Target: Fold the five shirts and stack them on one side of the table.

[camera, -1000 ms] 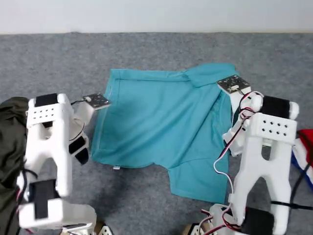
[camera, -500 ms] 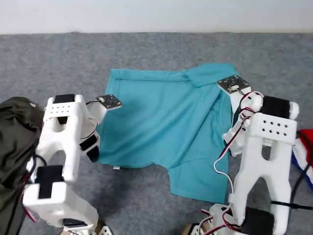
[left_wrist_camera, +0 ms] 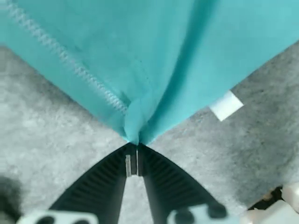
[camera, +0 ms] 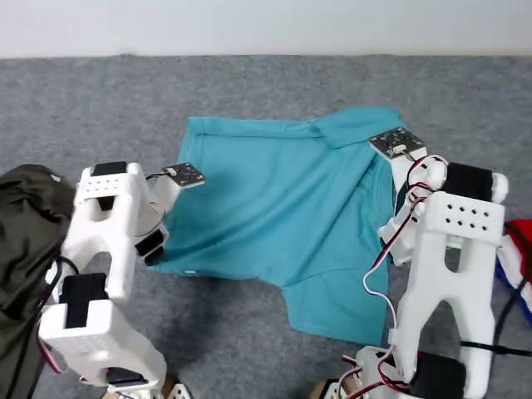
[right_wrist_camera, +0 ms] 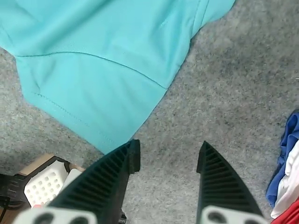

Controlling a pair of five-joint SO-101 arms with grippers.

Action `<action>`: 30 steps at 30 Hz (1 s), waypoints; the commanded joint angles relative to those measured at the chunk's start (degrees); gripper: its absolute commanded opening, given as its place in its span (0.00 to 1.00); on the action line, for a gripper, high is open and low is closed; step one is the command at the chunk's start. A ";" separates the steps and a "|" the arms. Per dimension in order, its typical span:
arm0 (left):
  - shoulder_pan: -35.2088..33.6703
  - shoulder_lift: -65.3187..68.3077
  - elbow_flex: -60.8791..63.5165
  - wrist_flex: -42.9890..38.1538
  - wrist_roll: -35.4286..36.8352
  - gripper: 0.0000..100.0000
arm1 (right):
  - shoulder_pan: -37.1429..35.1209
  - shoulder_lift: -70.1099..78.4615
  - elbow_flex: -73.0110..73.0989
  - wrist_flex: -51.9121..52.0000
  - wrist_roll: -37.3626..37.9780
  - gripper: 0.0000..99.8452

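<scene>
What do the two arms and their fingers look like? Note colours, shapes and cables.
Both the left arm and the right arm are white, blocky shells with grids of small holes and black motor blocks. Red, white and black wires loop along the right arm. The fingers are black, ridged and tapered.

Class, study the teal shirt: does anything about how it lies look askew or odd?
Yes. The teal shirt lies crooked: one hem corner is bunched in the shut left end effector, and a lower flap juts out beside the right arm.

grey table (camera: 249, 91): teal shirt (camera: 283, 199), dark clothes (camera: 21, 224) (perhaps shirts) left.
</scene>
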 commanded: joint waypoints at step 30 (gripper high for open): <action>3.69 0.35 -9.63 3.69 0.18 0.10 | 0.75 -2.24 5.71 1.63 -0.18 0.21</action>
